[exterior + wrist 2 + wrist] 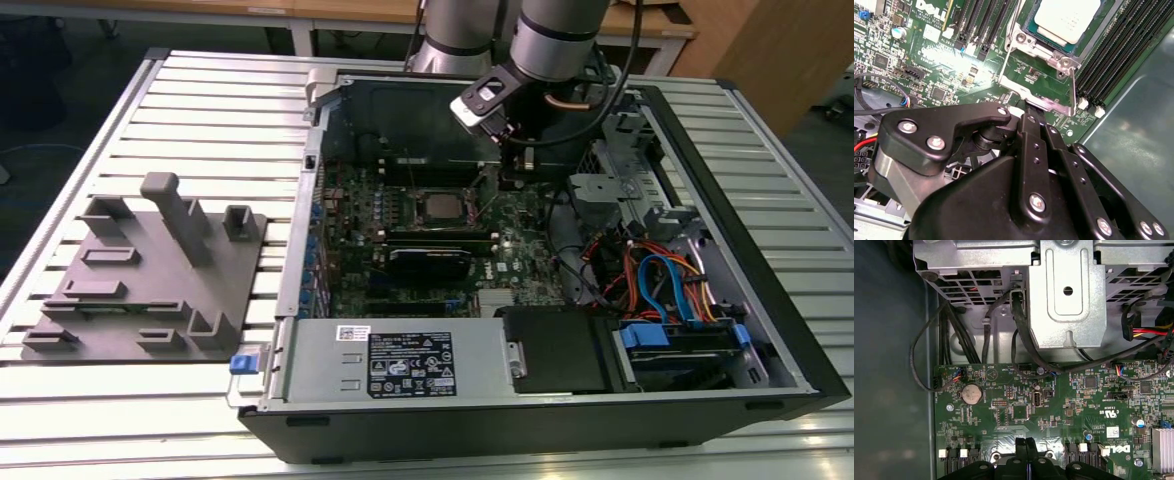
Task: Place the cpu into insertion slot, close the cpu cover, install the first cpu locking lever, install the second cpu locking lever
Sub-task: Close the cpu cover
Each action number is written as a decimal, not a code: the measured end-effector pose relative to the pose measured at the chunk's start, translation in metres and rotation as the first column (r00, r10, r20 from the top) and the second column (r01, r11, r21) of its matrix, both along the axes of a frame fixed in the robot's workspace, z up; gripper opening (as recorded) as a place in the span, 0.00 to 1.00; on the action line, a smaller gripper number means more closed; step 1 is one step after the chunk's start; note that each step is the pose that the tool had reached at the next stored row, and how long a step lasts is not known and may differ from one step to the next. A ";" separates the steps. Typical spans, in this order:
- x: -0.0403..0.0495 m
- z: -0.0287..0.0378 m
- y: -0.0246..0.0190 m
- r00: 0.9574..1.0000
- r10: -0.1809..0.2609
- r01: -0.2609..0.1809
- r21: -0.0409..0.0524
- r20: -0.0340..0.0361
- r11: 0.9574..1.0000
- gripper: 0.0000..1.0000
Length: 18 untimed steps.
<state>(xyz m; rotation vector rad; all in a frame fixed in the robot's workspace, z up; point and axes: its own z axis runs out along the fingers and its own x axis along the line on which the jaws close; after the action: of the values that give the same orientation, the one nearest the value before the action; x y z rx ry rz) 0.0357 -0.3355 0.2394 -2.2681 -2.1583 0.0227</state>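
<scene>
Exterior view, black two-finger tool (pixel 505 172) inside open black computer case (pixel 534 425), second wrist view, small silvery square cpu (pixel 1068 19) seated in black insertion slot (pixel 1019 39), tool (pixel 1030 106) fingers (pixel 1029 135) together against silvery tab (pixel 1026 92) beside it, first wrist view, fingertips (pixel 1021 445) above green motherboard (pixel 1019 405).

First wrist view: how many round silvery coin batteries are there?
1: the round silvery coin battery on the green motherboard, near its edge; the black gripper may hide others.

Prob. overhead light; glare on cpu (pixel 1066 17); case (pixel 534 430) dim.
</scene>
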 end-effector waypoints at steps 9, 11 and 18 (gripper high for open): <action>-0.0015 0.0002 -0.0001 0.999 0.051 -0.051 0.000 0.000 0.999 0.10; -0.0026 0.0003 -0.0001 0.998 0.067 -0.067 0.000 0.000 0.998 0.10; -0.0056 0.0001 -0.0001 0.997 0.075 -0.075 0.000 0.000 0.997 0.10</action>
<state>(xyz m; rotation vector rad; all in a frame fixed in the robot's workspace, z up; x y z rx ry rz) 0.0301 -0.3356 0.2395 -2.1860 -2.2421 0.0233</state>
